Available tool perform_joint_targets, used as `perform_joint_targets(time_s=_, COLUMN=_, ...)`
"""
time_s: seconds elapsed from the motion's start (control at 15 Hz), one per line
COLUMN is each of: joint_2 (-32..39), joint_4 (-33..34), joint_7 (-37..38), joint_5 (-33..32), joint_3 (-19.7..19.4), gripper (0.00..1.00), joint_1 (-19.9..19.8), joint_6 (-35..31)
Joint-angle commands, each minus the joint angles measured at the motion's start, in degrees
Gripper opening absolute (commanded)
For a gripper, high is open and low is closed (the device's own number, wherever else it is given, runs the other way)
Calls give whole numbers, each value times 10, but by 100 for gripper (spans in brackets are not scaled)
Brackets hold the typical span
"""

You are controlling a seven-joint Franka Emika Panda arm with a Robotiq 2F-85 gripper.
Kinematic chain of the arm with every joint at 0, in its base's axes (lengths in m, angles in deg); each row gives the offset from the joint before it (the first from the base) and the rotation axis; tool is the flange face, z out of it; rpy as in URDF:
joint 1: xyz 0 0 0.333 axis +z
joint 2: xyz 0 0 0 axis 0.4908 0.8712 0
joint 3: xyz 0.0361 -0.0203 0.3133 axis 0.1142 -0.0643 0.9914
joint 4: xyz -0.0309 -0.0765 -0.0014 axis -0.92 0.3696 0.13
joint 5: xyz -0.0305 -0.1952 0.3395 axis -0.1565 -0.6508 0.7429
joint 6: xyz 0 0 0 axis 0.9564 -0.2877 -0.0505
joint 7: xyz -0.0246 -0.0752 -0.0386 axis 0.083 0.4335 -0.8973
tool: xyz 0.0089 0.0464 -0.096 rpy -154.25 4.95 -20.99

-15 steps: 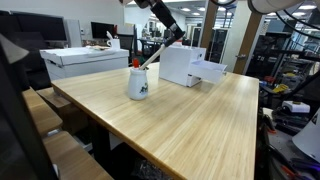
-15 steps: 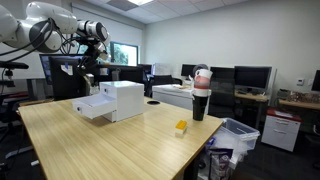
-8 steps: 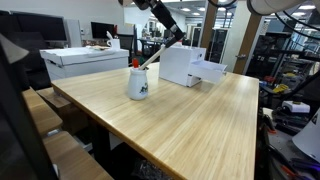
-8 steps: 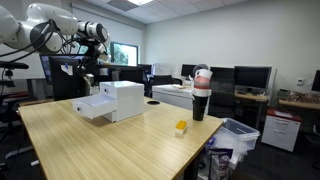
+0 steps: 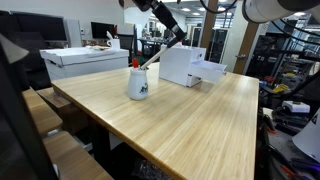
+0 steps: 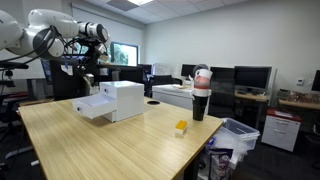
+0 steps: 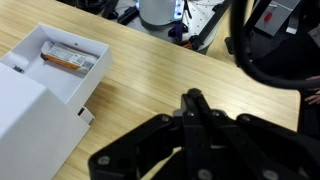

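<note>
The gripper (image 7: 192, 100) hung with its jaws closed on a long pale stick, above the table (image 5: 190, 120) and close to the box (image 5: 178, 64). In the wrist view the white box lay to the left of the gripper, its open tray (image 7: 85, 76) holding a flat orange-brown item (image 7: 67, 60). In both exterior views the box stood on the far part of the table. A white mug (image 5: 138, 84) stood left of the box in an exterior view, and a small yellow block (image 6: 181, 127) lay well apart, near the table's right edge.
</note>
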Motion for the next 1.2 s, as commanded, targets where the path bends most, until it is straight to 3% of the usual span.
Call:
perform_joint_targets(time_s=0.0, joint_2=29, joint_4=57, joint_7=-30, joint_5=-5, joint_3=-14, gripper=5, joint_1=9, joint_6=31)
perform_joint_targets(time_s=0.07, joint_2=0, joint_4=1, joint_7=-30, joint_5=-10, joint_3=-6, gripper=5, joint_1=4, joint_6=3)
perform_joint_targets(time_s=1.13, joint_2=9, joint_4=4, joint_7=-23, joint_5=-22, joint_3=-14, gripper=4, joint_1=14, joint_6=-46)
